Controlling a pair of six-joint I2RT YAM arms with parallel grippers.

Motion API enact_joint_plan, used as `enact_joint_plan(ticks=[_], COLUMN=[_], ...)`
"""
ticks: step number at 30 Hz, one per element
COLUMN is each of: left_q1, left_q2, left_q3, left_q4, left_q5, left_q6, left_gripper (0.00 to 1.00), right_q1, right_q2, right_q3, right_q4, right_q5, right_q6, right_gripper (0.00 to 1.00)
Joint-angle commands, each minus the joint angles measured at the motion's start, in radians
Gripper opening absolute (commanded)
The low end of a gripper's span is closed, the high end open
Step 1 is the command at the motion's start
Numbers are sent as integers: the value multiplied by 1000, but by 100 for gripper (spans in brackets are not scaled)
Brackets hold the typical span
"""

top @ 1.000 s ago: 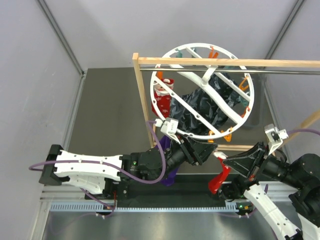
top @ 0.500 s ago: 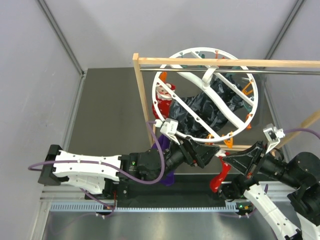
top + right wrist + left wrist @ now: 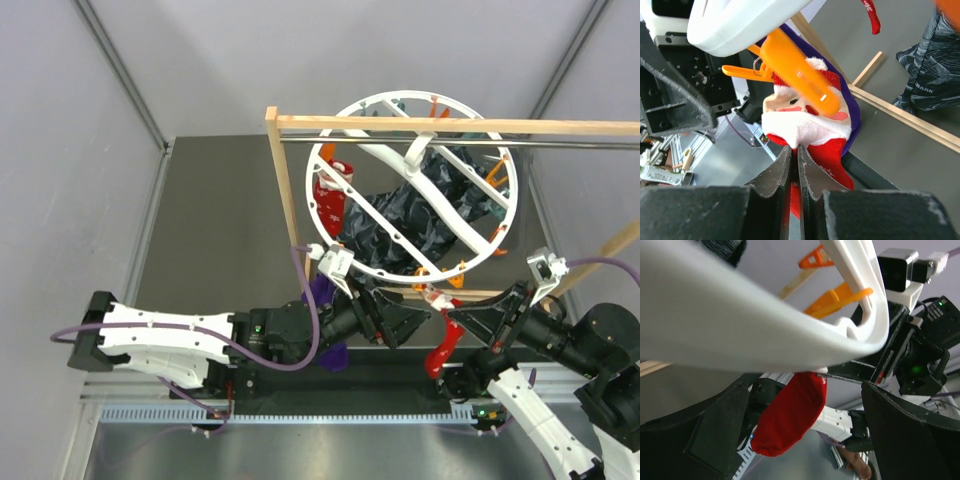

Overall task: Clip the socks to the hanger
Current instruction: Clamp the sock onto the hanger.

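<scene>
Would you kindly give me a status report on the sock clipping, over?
Left gripper open by the hanger rim. Right gripper shut on red Santa sock, cuff at an orange clip. No obstruction seen.

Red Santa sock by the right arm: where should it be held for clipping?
Pinch the red Santa sock just below its white cuff, coming from the foot end, as the right tool does. The fabric is limp, so that leaves the cuff poking past the tips toward the orange clip.

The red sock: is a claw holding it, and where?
The right gripper pinches the red sock near its upper, cuff end; the rest hangs down. The left gripper holds nothing.
</scene>
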Motion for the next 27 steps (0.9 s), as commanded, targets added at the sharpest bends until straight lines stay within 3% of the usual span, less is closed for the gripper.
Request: enact_joint_plan(ticks=[1,27], left_q1=[4,-5], left_q2=[-33,-182], left_q3=[-16,139], left_q4=[40,-190], left_q5=[113,805], left_q6=[16,311], left_gripper=[99,99], right_q1=[9,7], right_q2=[-5,11], right_q3=[4,10], right_q4=[10,-83], right_q5=[27,190], right_q6=[-21,-74], right_gripper=[7,18])
